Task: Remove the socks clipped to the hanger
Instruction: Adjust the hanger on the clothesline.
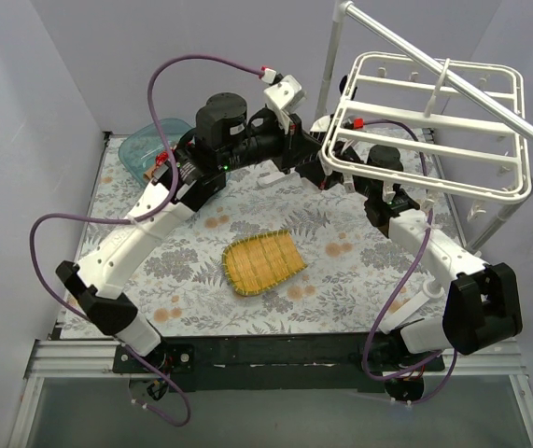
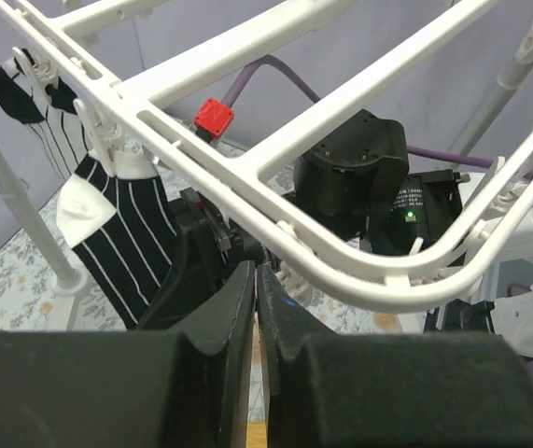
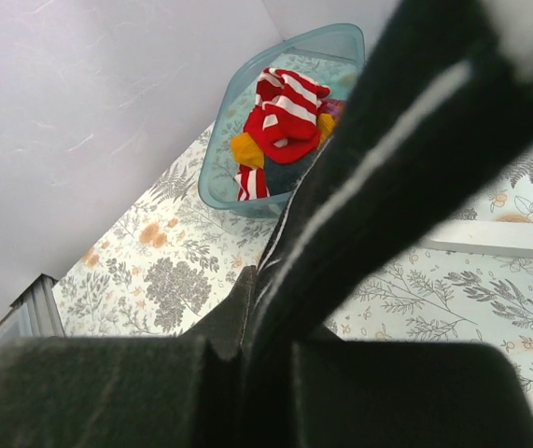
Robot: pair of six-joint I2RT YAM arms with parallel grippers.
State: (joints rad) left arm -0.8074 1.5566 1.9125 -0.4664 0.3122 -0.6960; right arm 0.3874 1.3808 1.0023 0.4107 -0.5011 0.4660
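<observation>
The white hanger [image 1: 434, 121] hangs at the back right on a stand. Its rim [image 2: 341, 271] crosses the left wrist view. Two black-and-white striped socks [image 2: 121, 233] [image 2: 33, 103] hang from clips along its left bar. My left gripper [image 2: 256, 275] is just below the hanger's near corner, shut, with nothing visible between its fingers. My right gripper [image 3: 264, 280] is under the hanger and shut on a black sock with thin white stripes [image 3: 387, 159], which runs up and to the right from the jaws. Red-and-white, red and mustard socks [image 3: 280, 117] lie in a basket.
A teal basket [image 1: 152, 147] stands at the back left. A yellow woven mat [image 1: 262, 262] lies mid-table on the floral cloth. The white pole stand [image 1: 504, 201] rises at the right. The right arm's black wrist [image 2: 359, 177] sits close behind the hanger rim.
</observation>
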